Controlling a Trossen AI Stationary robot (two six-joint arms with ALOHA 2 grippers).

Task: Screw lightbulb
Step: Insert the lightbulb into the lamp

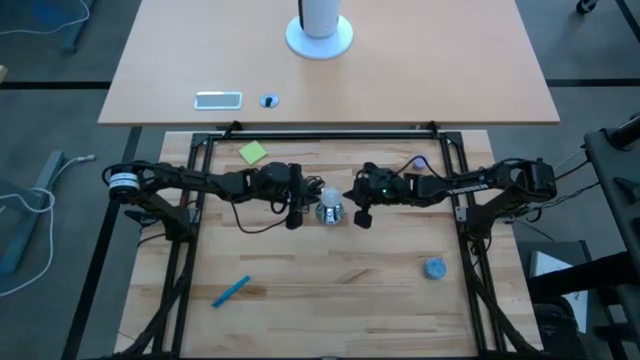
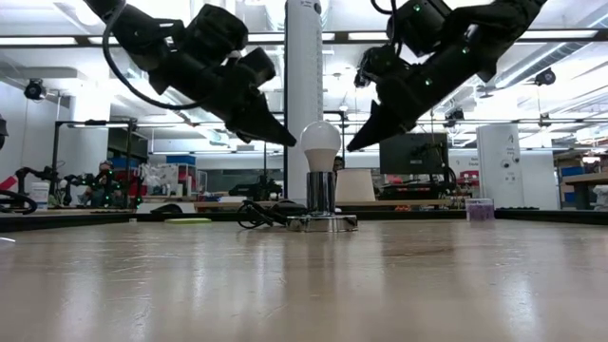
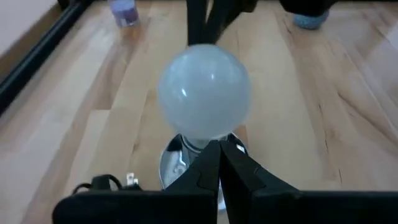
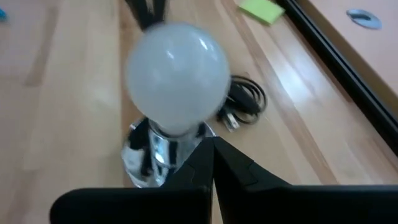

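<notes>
The white lightbulb (image 2: 321, 142) stands upright with its base in the shiny metal socket (image 2: 321, 195), which rests on the table at the middle (image 1: 330, 210). My left gripper (image 2: 291, 142) is shut, its tip just left of the bulb's globe and slanting down toward it. My right gripper (image 2: 351, 147) is shut, its tip just right of the globe. A narrow gap shows on each side. The bulb fills the left wrist view (image 3: 205, 93) and the right wrist view (image 4: 177, 74), beyond each closed fingertip pair.
A black cord (image 4: 245, 99) lies coiled behind the socket. A blue-grey round cap (image 1: 434, 268) lies at the near right, a blue pen (image 1: 230, 291) at the near left, and a green note (image 1: 253, 152) at the far left. A small purple cup (image 2: 480, 209) stands at the right.
</notes>
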